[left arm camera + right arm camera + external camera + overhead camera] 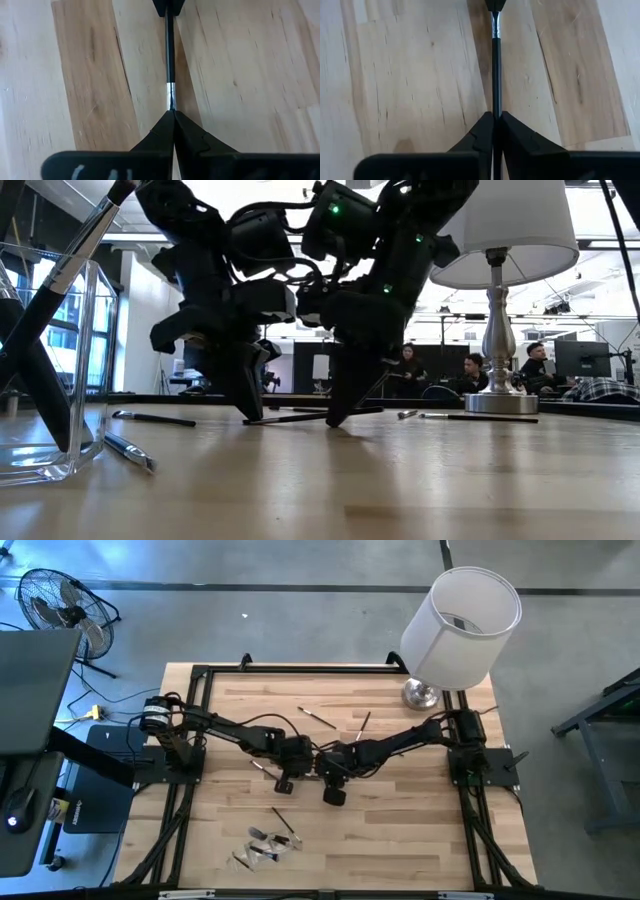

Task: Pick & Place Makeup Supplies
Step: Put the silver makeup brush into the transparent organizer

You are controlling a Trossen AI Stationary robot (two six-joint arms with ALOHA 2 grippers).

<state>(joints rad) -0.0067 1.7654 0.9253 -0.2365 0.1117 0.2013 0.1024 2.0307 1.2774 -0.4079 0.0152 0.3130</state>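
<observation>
Your brush [170,55] lies flat on the wooden table [400,840] near its middle, a thin dark handle with a silver ferrule, stretched between the two grippers. Your left gripper [173,114] has its jaws pressed together on the ferrule end; your right gripper [495,116] has its jaws clamped on the handle end, facing it. Other brushes [318,717] lie scattered farther back, and a clear box [268,848] holding several sits near the front edge. A white-shaded lamp [460,625] stands at the back right corner.
</observation>
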